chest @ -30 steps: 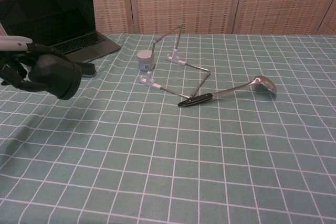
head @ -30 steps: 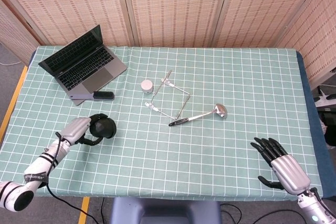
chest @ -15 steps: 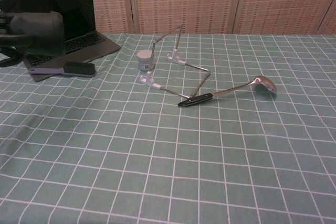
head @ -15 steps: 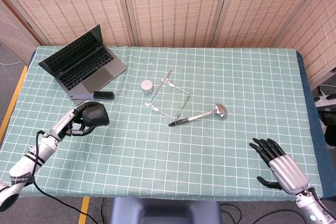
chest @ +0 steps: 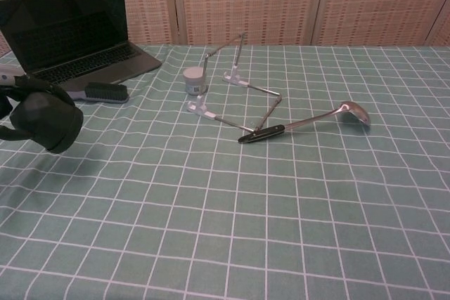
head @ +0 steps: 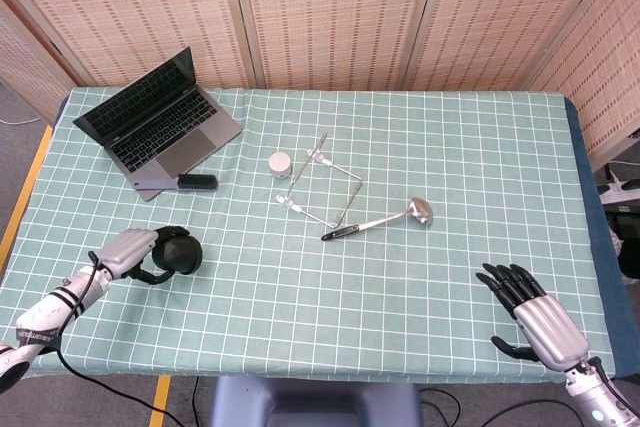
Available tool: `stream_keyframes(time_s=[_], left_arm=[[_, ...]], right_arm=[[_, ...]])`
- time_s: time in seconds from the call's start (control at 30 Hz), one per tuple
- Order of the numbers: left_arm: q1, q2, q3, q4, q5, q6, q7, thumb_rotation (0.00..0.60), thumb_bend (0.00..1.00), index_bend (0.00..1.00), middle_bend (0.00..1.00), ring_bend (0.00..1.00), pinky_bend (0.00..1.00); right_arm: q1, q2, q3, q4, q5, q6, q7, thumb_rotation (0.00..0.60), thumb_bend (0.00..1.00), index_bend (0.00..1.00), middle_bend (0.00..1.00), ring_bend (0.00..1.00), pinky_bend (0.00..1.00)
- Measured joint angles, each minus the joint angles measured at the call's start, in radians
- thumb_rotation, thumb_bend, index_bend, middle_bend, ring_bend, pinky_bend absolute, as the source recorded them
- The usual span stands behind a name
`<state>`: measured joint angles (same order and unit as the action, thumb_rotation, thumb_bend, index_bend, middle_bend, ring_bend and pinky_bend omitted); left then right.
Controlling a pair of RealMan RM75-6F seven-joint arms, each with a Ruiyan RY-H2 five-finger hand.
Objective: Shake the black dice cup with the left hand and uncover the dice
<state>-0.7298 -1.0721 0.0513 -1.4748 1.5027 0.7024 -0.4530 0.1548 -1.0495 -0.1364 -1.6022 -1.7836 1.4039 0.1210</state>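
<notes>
My left hand point(head: 128, 253) grips the black dice cup point(head: 179, 252) at the left side of the table, its dark fingers wrapped around the cup. In the chest view the cup point(chest: 45, 121) hangs above the cloth at the far left, tilted, with the left hand point(chest: 10, 100) partly cut off by the frame edge. No dice show in either view. My right hand point(head: 535, 319) rests near the front right corner of the table, fingers spread and holding nothing; the chest view does not show it.
An open laptop point(head: 155, 122) with a black brush point(head: 197, 182) beside it sits at the back left. A small white jar point(head: 281, 163), a bent metal frame point(head: 322, 187) and a ladle point(head: 380, 220) lie mid-table. The green checked cloth point(head: 400, 287) covers the table.
The left hand has swung the cup about: from front left, up toward the laptop, and now back down and toward the front. The right hand has stayed put.
</notes>
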Motion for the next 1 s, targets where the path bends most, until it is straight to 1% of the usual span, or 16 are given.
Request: stream_keyframes(time_s=[0.07,0.1,0.17,0.2,0.27,0.33,0.37,0.4,0.43,0.5,0.6,0.7,0.77,0.9,1.0], left_arm=[[-0.012,0.005,0.001,-0.014,-0.046,-0.028,0.136,0.600,0.69,0.88,0.99,0.75,0.83],[-0.021,0.007,0.003,-0.024,-0.083,-0.043,0.230,0.600,0.69,0.88,0.99,0.75,0.83],[-0.035,0.010,0.008,-0.041,-0.150,-0.056,0.375,0.600,0.69,0.88,0.99,0.75,0.83],[-0.046,0.010,0.014,-0.054,-0.201,-0.058,0.475,0.600,0.69,0.88,0.99,0.75,0.83],[-0.063,0.009,0.026,-0.078,-0.291,-0.049,0.629,0.600,0.69,0.88,0.99,0.75,0.83],[-0.084,0.004,0.043,-0.113,-0.409,-0.015,0.815,0.600,0.69,0.88,0.99,0.75,0.83],[-0.092,-0.001,0.050,-0.130,-0.457,0.011,0.898,0.600,0.69,0.88,0.99,0.75,0.83],[-0.103,-0.010,0.059,-0.155,-0.516,0.057,1.008,0.600,0.69,0.89,0.99,0.75,0.82],[-0.110,-0.018,0.065,-0.176,-0.560,0.097,1.089,0.600,0.69,0.89,0.99,0.74,0.83],[-0.128,-0.037,0.079,-0.230,-0.673,0.203,1.264,0.600,0.69,0.88,0.99,0.74,0.83],[-0.152,-0.059,0.091,-0.311,-0.838,0.346,1.437,0.600,0.69,0.88,0.99,0.74,0.83],[-0.163,-0.064,0.093,-0.357,-0.936,0.410,1.511,0.600,0.69,0.88,0.99,0.74,0.83],[-0.167,-0.064,0.093,-0.367,-0.950,0.404,1.507,0.600,0.69,0.88,0.99,0.74,0.83],[-0.168,-0.060,0.089,-0.372,-0.929,0.329,1.414,0.600,0.68,0.88,0.99,0.74,0.82],[-0.164,-0.059,0.082,-0.361,-0.894,0.247,1.312,0.600,0.68,0.88,0.98,0.74,0.82]], right_arm=[[0.000,0.000,0.000,-0.001,0.000,-0.002,-0.003,0.600,0.15,0.00,0.00,0.00,0.00],[0.000,0.001,0.000,-0.002,0.001,-0.003,-0.002,0.600,0.15,0.00,0.00,0.00,0.00],[0.001,0.002,0.000,-0.002,0.002,-0.005,-0.002,0.600,0.15,0.00,0.00,0.00,0.00],[0.001,0.003,-0.001,-0.002,0.002,-0.005,-0.002,0.600,0.15,0.00,0.00,0.00,0.00],[0.002,0.004,-0.001,-0.002,0.001,-0.006,-0.002,0.600,0.15,0.00,0.00,0.00,0.00],[0.002,0.005,-0.003,-0.002,-0.001,-0.007,0.001,0.600,0.15,0.00,0.00,0.00,0.00],[0.002,0.006,-0.003,-0.002,-0.001,-0.006,0.003,0.600,0.15,0.00,0.00,0.00,0.00],[0.002,0.006,-0.003,-0.002,-0.002,-0.004,0.005,0.600,0.15,0.00,0.00,0.00,0.00],[0.001,0.007,-0.003,-0.002,-0.002,-0.002,0.006,0.600,0.15,0.00,0.00,0.00,0.00],[0.000,0.008,-0.003,-0.002,-0.004,0.003,0.010,0.600,0.15,0.00,0.00,0.00,0.00],[0.000,0.008,-0.005,0.000,-0.007,0.003,0.010,0.600,0.15,0.00,0.00,0.00,0.00],[0.000,0.007,-0.006,0.000,-0.009,0.002,0.008,0.600,0.15,0.00,0.00,0.00,0.00],[0.000,0.006,-0.006,0.000,-0.009,0.001,0.006,0.600,0.15,0.00,0.00,0.00,0.00],[0.000,0.004,-0.008,-0.002,-0.009,-0.003,0.007,0.600,0.15,0.00,0.00,0.00,0.00],[0.002,0.003,-0.009,-0.003,-0.009,-0.006,0.009,0.600,0.15,0.00,0.00,0.00,0.00]])
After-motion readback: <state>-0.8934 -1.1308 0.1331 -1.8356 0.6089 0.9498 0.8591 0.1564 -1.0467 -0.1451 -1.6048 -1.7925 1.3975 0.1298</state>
